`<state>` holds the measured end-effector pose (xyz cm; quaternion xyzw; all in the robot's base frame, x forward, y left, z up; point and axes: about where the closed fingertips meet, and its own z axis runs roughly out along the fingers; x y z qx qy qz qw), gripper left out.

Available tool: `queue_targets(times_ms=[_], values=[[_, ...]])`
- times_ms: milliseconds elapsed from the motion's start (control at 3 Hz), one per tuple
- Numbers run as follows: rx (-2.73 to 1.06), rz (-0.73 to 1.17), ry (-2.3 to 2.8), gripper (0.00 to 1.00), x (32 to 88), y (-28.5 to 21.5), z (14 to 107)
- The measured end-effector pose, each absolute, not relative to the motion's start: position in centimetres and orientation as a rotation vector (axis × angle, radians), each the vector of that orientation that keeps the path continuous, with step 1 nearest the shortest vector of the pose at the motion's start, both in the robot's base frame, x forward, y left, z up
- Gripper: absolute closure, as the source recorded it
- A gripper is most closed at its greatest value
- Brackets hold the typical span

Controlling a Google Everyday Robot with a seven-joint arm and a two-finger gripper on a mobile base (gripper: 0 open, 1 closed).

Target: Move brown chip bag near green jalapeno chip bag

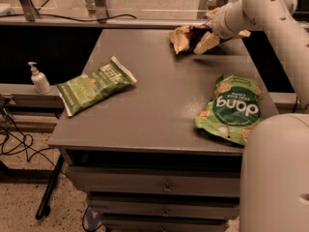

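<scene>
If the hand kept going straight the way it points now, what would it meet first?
The brown chip bag. It lies right in front of the hand near the far edge of the table. The two look to be touching, though depth is hard to judge.

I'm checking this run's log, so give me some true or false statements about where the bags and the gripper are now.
1. The brown chip bag lies right beside the green jalapeno chip bag. False: they are well apart, the brown one at the table's far edge, the green one at its picture-left edge.
2. The gripper is at the brown chip bag. True.
3. The dang pouch lies on the table's near picture-right part. True.
4. The pump bottle stands on the table. False: it stands on a ledge beside it.
</scene>
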<state>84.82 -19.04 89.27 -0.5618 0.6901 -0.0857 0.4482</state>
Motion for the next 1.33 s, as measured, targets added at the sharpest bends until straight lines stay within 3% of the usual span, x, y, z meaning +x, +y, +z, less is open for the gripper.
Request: queue_targets(times_ms=[1000, 1333], values=[[-1.413, -0.188, 1.669, 0.88, 84.2, -17.5, 91.2], [-1.456, -0.143, 1.59, 1.0, 81.9, -14.0, 94.3]])
